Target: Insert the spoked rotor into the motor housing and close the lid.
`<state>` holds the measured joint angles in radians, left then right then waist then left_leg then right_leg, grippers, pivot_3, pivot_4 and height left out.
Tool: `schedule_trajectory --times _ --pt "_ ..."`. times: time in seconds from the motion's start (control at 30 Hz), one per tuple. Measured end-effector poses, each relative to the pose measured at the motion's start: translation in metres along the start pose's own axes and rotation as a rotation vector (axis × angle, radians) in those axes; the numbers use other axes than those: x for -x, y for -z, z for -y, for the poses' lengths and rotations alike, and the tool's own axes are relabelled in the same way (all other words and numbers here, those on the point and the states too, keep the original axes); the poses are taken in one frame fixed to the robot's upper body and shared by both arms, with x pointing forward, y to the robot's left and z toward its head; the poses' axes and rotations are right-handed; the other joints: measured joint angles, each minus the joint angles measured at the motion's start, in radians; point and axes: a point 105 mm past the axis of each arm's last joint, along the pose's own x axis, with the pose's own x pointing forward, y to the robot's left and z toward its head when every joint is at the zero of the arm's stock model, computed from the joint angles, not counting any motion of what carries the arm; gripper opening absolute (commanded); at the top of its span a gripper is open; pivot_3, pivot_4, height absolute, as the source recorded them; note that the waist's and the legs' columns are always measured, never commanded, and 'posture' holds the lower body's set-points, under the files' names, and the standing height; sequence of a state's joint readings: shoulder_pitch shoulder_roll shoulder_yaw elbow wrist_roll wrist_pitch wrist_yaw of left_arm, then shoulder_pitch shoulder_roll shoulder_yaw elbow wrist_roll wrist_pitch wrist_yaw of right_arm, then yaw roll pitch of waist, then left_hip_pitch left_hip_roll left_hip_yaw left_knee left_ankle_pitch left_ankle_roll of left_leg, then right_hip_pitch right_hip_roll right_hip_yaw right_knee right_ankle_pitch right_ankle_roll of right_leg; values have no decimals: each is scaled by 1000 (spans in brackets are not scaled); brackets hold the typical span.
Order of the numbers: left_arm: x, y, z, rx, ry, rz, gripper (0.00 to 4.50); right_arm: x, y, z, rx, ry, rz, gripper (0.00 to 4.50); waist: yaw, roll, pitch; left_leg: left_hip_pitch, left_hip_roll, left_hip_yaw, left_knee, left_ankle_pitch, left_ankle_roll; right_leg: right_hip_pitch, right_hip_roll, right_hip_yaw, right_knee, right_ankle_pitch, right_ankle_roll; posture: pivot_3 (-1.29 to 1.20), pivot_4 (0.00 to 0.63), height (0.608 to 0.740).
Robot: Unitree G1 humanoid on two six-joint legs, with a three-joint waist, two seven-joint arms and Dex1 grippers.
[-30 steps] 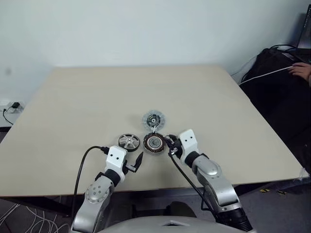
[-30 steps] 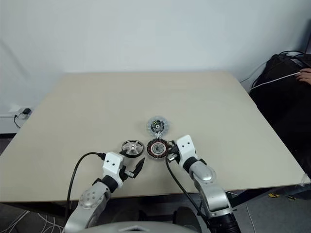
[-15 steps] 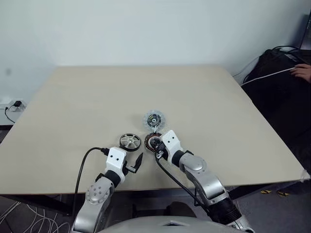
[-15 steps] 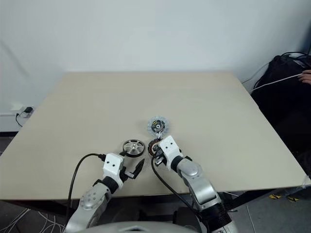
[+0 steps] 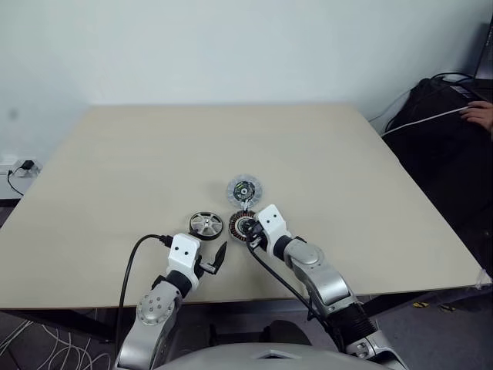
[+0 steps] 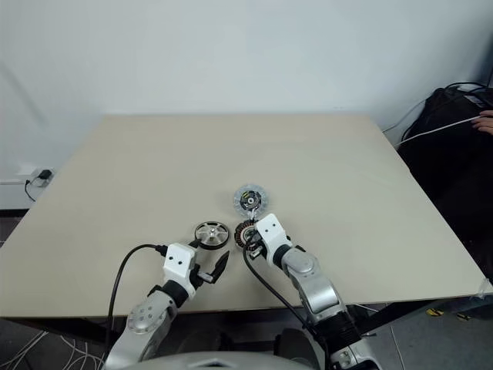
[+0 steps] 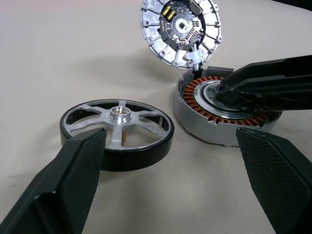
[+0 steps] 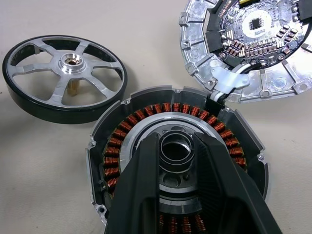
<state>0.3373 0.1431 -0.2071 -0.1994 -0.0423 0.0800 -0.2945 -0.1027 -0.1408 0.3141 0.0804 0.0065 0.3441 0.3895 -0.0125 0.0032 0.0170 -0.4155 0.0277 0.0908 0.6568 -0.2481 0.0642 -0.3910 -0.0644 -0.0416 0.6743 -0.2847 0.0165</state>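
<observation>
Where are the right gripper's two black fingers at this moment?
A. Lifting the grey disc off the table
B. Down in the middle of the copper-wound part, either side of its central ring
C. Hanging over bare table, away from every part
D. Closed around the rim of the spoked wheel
B: in the right wrist view the right gripper has its fingers inside the motor housing, flanking the central ring, while the spoked rotor and the lid lie untouched beside it.
</observation>
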Motion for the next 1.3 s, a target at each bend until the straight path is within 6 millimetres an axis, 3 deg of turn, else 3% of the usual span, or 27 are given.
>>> schedule_trajectory --times 0.13,0.3,0.47,0.57,0.73,1.0,1.3 --pt "0 0 0 0 0 0 4500 1 1 -1 -4 -4 3 674 0 0 0 0 0 0 1 0 0 0 0 0 1 0 0 0 0 740" --pt "0 0 0 0 1 1 4500 1 2 -1 -12 -7 3 2301 0 0 0 0 0 0 1 0 0 0 0 0 1 0 0 0 0 740" --pt "0 -1 0 1 1 2 4500 2 -10 -3 -23 -13 50 2301 0 0 0 0 0 0 2 0 0 0 0 0 2 0 0 0 0 740" --pt "0 0 1 2 1 2 4500 7 -30 -4 -16 -16 123 1699 0 0 0 0 0 0 2 0 0 0 0 0 2 0 0 0 0 740" --pt "-1 -1 1 2 1 3 4500 11 -46 -7 4 -20 170 23 0 0 0 0 0 0 2 0 0 0 0 0 2 0 0 0 0 740" --pt "-2 -2 2 2 5 6 4500 5 -20 -16 91 -13 -20 23 0 0 0 0 0 0 2 0 0 0 0 0 2 0 0 0 0 740" --pt "-1 0 2 6 -2 1 4500 1 -22 -15 108 11 -49 23 0 0 0 0 0 0 2 0 0 -1 -1 0 2 0 0 0 0 740"
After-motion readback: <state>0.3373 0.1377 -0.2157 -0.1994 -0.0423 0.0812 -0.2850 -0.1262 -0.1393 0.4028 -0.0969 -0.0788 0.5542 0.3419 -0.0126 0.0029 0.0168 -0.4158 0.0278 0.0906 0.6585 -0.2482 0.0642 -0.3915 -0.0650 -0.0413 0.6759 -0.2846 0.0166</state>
